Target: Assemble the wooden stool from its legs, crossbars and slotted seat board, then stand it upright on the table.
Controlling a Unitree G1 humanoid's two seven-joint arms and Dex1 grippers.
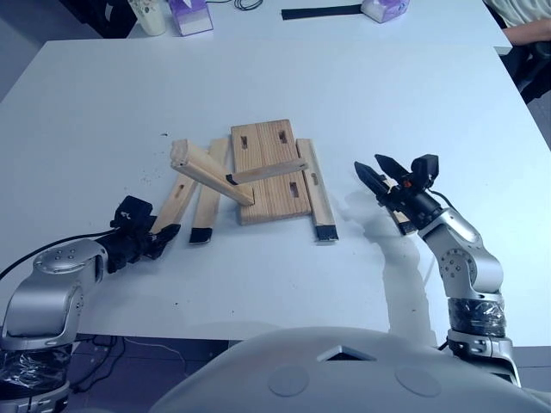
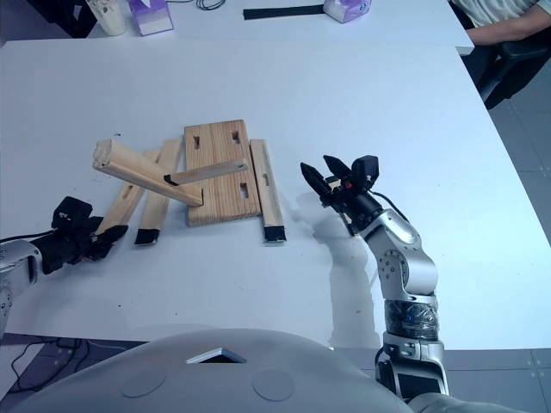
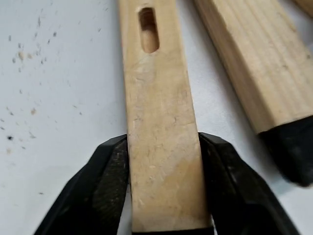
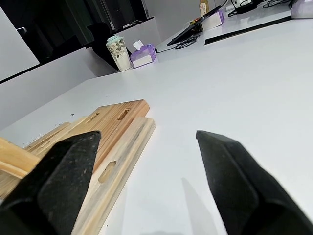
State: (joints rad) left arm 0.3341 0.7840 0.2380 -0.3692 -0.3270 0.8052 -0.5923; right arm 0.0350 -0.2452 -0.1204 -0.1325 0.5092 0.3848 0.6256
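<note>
Stool leg [image 3: 156, 98] is pinched in the left end effector [image 3: 164, 140]. The right end effector [image 1: 370, 165] is spread apart, with the seat board [image 1: 258, 142] off to its left.

Smooth pale wood leg [image 3: 161, 147], grained wood seat board [image 1: 263, 148], matt white table [image 1: 387, 103]

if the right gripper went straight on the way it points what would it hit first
Likely nothing near: the right gripper points over bare table, with the slotted leg beside the seat board just left of that line. Depth is unclear.
</note>
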